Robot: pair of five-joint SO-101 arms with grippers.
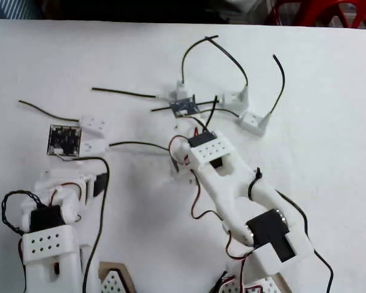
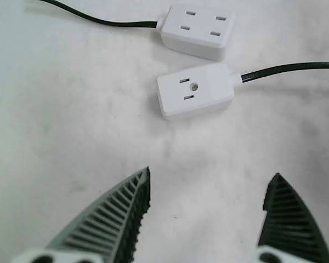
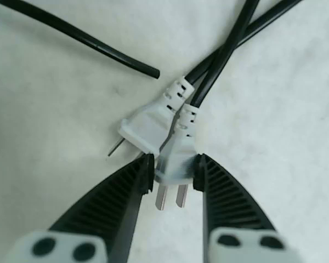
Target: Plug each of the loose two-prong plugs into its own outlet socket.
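Note:
My right gripper is shut on a white two-prong plug, its prongs pointing back between the fingers. A second white plug lies touching it on the table, and both black cords run off together. In the high view the right arm's wrist covers these plugs at mid table. Two white outlet sockets lie ahead of my open left gripper, which holds nothing. The same sockets lie at the left, beyond the left arm.
The cut end of a black cord lies close to the plugs. A dark-edged square piece sits beside the sockets. A small blue board and more white corded blocks lie at the back centre.

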